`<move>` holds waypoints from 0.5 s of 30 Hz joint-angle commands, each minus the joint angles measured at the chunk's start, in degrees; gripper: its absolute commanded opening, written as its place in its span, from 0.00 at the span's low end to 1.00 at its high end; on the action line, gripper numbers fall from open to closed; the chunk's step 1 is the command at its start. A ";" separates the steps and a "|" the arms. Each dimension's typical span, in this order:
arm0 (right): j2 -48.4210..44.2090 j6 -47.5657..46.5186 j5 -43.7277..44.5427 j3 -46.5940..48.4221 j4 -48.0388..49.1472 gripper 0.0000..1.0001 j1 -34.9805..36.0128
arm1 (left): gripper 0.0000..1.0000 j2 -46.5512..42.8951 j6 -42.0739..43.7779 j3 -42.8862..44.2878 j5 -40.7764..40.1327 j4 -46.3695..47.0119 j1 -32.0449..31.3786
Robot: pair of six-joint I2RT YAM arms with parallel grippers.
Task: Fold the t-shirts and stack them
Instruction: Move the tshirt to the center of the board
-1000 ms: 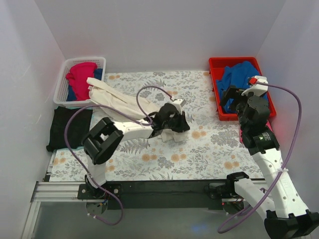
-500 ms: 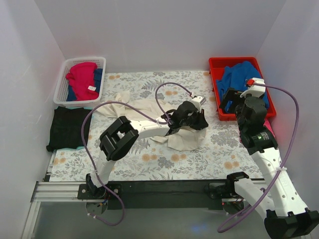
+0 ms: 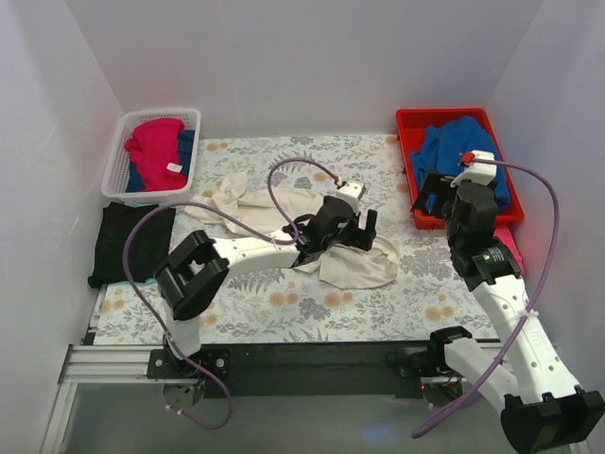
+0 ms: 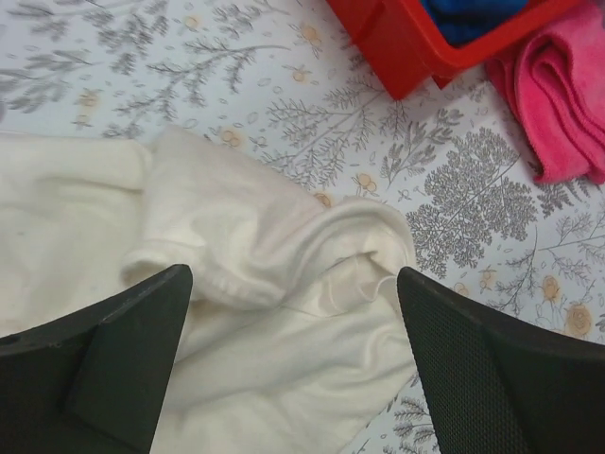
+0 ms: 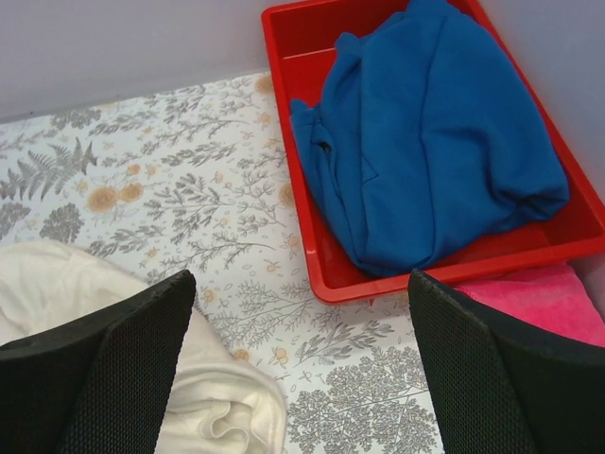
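Overhead and wrist views of the table (image 3: 123, 322) under its floral tablecloth (image 3: 416, 274). We see the cream-white shirt (image 3: 364, 267) lying crumpled across the middle of the table, one part trailing toward the far-left corner and a rounded heap nearer the right side. It shows bunched folds and no flat, squared shape. The left gripper (image 3: 346, 227) hovers just over that heap. In the left wrist view its fingers (image 4: 113, 359) stand spread wide on either side of the cloth and pinch nothing. The right gripper (image 3: 437, 194) hangs near the front of the red tray (image 3: 406, 170) at the far-right corner, and its fingers (image 5: 123, 369) are likewise parted and empty. The black shirt (image 3: 128, 244) rests at the left edge as a flat, roughly rectangular shape, which we take to be already folded. A white basket (image 3: 118, 156) at the far-left corner holds magenta and blue garments (image 3: 156, 142), the tray holds a blue garment (image 3: 463, 151), and a pink cloth (image 4: 558, 95) lies beside the tray. We judge the task to be early: perhaps one shirt is done, the cream one is not yet laid flat, and the stack is not yet built.
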 commanded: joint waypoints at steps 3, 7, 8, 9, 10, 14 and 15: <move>3.05 -3.54 -14.24 -0.95 5.00 0.98 0.59 | 0.89 -14.85 -1.14 -5.72 -10.34 -1.68 4.98; 4.80 -2.39 -12.78 -5.51 10.19 0.98 2.79 | 0.86 -18.72 -3.16 -9.95 -11.58 -2.56 10.15; 5.85 -2.57 -12.08 -5.26 9.59 0.99 3.32 | 0.84 -18.99 -5.08 -10.22 -11.23 -3.09 11.13; 9.00 -2.65 -10.34 -4.56 8.28 0.98 4.54 | 0.83 -18.82 -5.80 -10.65 -10.53 -3.35 12.01; 10.68 -3.26 -10.06 -4.03 6.35 0.98 5.42 | 0.80 -18.55 -6.67 -11.61 -9.65 -3.97 13.67; 17.01 -3.62 -4.27 -3.50 5.54 0.98 12.18 | 0.76 -16.71 -12.29 -13.81 -8.42 -4.94 16.49; 17.90 -3.62 -1.47 -3.50 5.72 0.98 15.24 | 0.76 -16.27 -13.35 -14.26 -7.98 -5.29 17.63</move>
